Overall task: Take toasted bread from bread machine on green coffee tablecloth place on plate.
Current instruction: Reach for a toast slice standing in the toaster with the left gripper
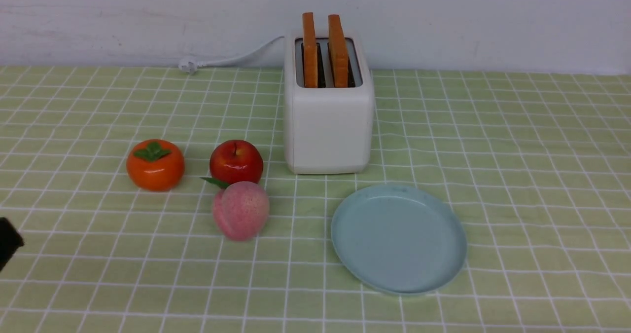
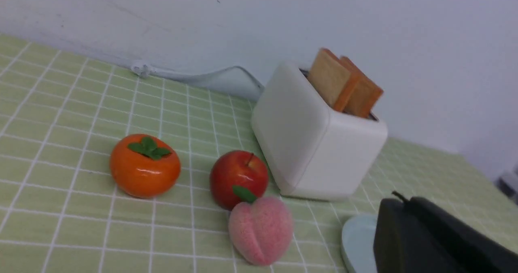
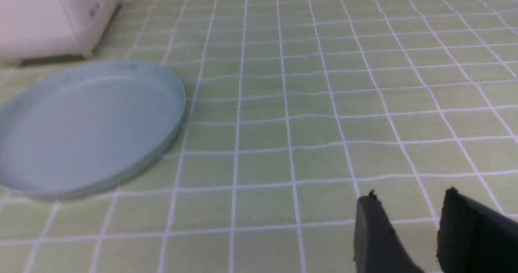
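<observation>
Two slices of toasted bread [image 1: 309, 47] [image 1: 338, 49] stand upright in the slots of the cream-white bread machine [image 1: 328, 126] at the back centre of the green coffee tablecloth [image 1: 517, 175]. The pale blue plate [image 1: 399, 239] lies empty in front of it, slightly right. My left gripper [image 2: 400, 200] is shut and empty, high at the far left, with only a dark edge [image 1: 7, 244] showing in the front view. The left wrist view shows the toast [image 2: 330, 81] and the toaster [image 2: 307, 143]. My right gripper [image 3: 408, 198] is open and empty over bare cloth, to the right of the plate [image 3: 89, 123].
An orange persimmon [image 1: 155, 165], a red apple [image 1: 236, 161] and a pink peach [image 1: 240, 209] sit left of the toaster. The white power cord and plug [image 1: 189, 65] lie along the back wall. The right arm is out of the front view.
</observation>
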{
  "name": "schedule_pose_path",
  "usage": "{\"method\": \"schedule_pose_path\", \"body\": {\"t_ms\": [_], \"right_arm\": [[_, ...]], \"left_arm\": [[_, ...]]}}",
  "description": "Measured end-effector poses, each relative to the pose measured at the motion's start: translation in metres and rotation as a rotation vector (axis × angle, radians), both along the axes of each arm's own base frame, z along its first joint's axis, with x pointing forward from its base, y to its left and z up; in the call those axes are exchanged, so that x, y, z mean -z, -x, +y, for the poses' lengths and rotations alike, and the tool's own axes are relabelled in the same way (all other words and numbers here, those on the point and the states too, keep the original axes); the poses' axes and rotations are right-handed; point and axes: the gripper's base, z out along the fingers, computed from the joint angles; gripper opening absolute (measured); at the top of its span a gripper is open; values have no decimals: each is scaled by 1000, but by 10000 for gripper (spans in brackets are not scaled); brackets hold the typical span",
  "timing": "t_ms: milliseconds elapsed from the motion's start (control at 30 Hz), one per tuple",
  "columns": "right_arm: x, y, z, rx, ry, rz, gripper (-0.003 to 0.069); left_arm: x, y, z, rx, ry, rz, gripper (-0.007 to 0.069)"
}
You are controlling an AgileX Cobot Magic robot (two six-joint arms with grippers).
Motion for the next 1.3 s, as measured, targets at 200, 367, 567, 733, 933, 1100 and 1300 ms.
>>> {"method": "schedule_pose_path", "body": {"t_ms": [200, 367, 567, 733, 933, 1100, 1300], "right_arm": [[-18, -2, 0, 33, -312, -189, 240], [-32, 0, 1, 21, -401, -228, 171], [-90, 4, 13, -138, -217, -95, 8], [-129, 3, 19, -247, -43, -24, -7], [-148, -1, 23, -307, 40, -28, -1], [-148, 0, 26, -351, 63, -25, 0], [-147, 0, 27, -367, 89, -25, 3]], "left_arm": [[-6, -31, -16, 86, -32, -40, -13], [-9, -66, -38, 81, -31, -134, -13], [-1, -114, -86, 120, -122, -212, 6], [13, -161, -116, 75, -89, -198, 128], [37, -226, -160, 42, -62, -212, 386], [51, -263, -184, 27, -71, -203, 467], [55, -303, -189, 1, -98, -169, 467]]}}
